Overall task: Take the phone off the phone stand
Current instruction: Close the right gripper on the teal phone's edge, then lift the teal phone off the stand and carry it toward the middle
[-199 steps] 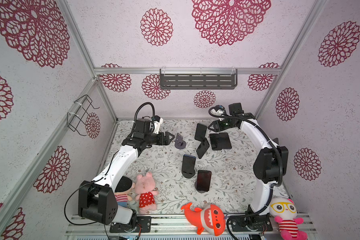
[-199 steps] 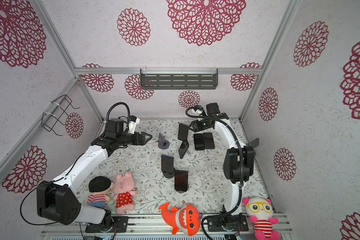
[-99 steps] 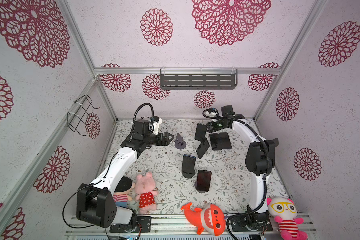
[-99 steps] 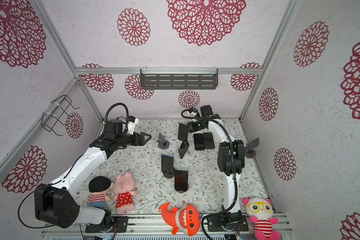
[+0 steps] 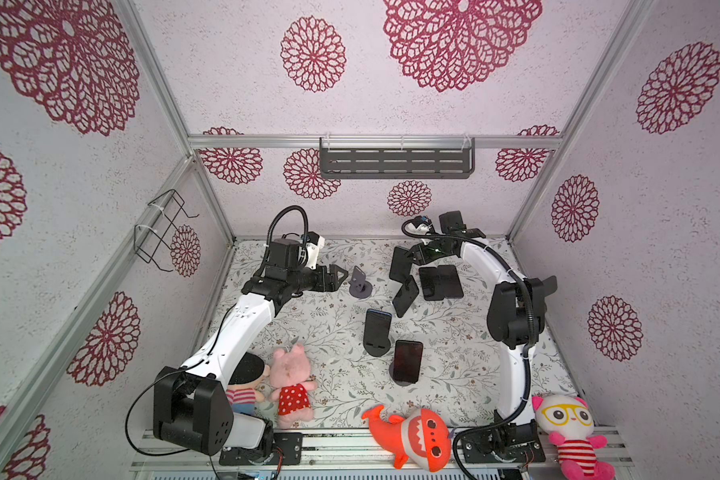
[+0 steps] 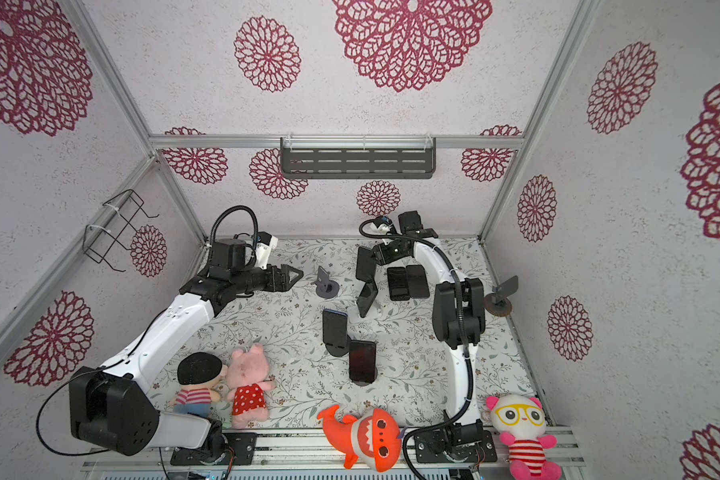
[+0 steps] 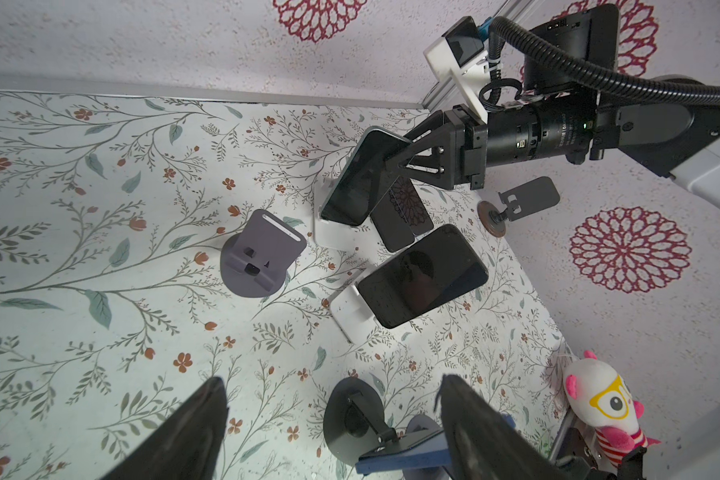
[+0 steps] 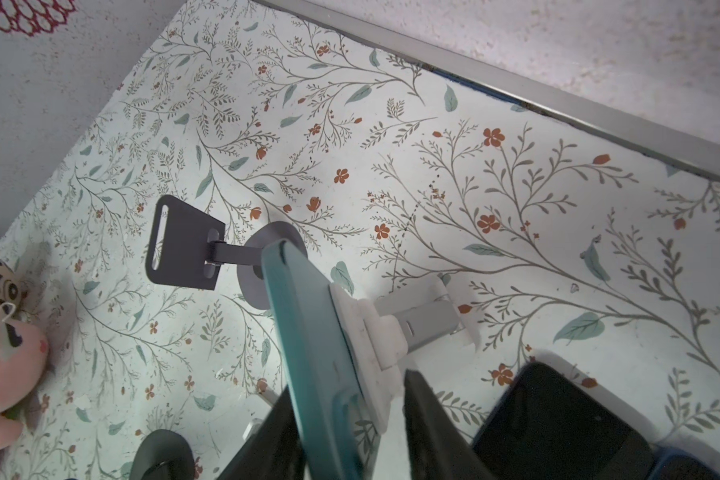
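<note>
The right fingers (image 8: pixel 433 436) straddled the phone (image 8: pixel 308 353), grip unclear; left fingers (image 7: pixel 184 436) gaped open. Pinching phone only, not stand (image 8: pixel 375 332), looked wise.

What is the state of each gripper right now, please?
Left gripper: open, empty.
Right gripper: open, jaws around the teal phone, a gap on one side, not yet gripping.

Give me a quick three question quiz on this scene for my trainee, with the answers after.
1. True or false: the left end effector holds a phone.
2. What does the right end effector straddle? A: the teal-cased phone on the white stand; B: a plush toy; C: a phone lying flat.
3. Fill in: the grey stand near the left end effector carries ___ phone.
Key: 1 false; 2 A; 3 no.
</note>
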Action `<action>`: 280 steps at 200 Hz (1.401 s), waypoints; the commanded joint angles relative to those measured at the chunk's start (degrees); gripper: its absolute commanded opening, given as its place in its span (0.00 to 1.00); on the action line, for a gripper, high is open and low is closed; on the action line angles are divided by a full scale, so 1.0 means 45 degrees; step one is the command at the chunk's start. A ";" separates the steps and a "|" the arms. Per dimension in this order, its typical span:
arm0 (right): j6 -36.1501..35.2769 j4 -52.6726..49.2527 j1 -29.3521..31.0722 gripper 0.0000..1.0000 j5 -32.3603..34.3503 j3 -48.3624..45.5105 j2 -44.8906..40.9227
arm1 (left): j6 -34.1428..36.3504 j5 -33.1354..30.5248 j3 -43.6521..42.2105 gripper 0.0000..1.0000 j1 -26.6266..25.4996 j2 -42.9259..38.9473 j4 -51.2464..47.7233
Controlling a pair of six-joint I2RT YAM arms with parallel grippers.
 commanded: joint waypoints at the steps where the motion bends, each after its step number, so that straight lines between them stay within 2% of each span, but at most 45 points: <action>1: -0.0451 -0.0219 0.0022 0.32 -0.0261 0.0522 -0.0005 | 0.0343 0.0215 0.0283 0.83 -0.0111 0.0133 -0.0132; 18: -0.0529 -0.0238 0.0021 0.31 -0.0203 0.0508 -0.0063 | 0.0370 0.0176 0.0278 0.83 -0.0121 0.0144 -0.0150; 39: -0.0556 -0.0202 0.0012 0.23 -0.0173 0.0508 -0.0114 | 0.0364 0.0194 0.0297 0.83 -0.0143 0.0196 -0.0150; 84: -0.0543 -0.0082 0.0022 0.20 -0.0195 0.0578 -0.0142 | 0.0328 0.0449 0.0357 0.83 -0.0181 0.0413 -0.0207; 100: -0.0512 -0.0102 0.0012 0.13 -0.0193 0.0643 -0.0141 | 0.0357 0.0449 0.0355 0.83 -0.0178 0.0390 -0.0252; 152: -0.0544 -0.0218 0.0012 0.11 -0.0192 0.0869 -0.0237 | 0.0446 0.0488 0.0434 0.83 -0.0198 0.0347 -0.0321; 165: -0.0544 -0.0200 0.0022 0.08 -0.0193 0.0956 -0.0331 | 0.0490 0.0468 0.0512 0.83 -0.0199 0.0317 -0.0375; 176: -0.0505 -0.0228 0.0012 0.00 -0.0227 0.1084 -0.0387 | 0.0552 0.0449 0.0579 0.83 -0.0188 0.0327 -0.0409; 230: -0.0206 -0.0373 0.0022 0.00 -0.0598 0.1549 -0.0946 | 0.1679 0.0580 0.1985 0.83 -0.0200 0.0783 -0.1724; 250: 0.0059 -0.0518 0.0022 0.00 -0.0828 0.1935 -0.1280 | 0.2123 0.0677 0.2727 0.80 -0.0163 0.0950 -0.2231; 280: 0.0603 -0.0651 0.0021 0.00 -0.1573 0.2532 -0.1631 | 0.2525 0.1495 0.3802 0.77 0.0047 0.1282 -0.2564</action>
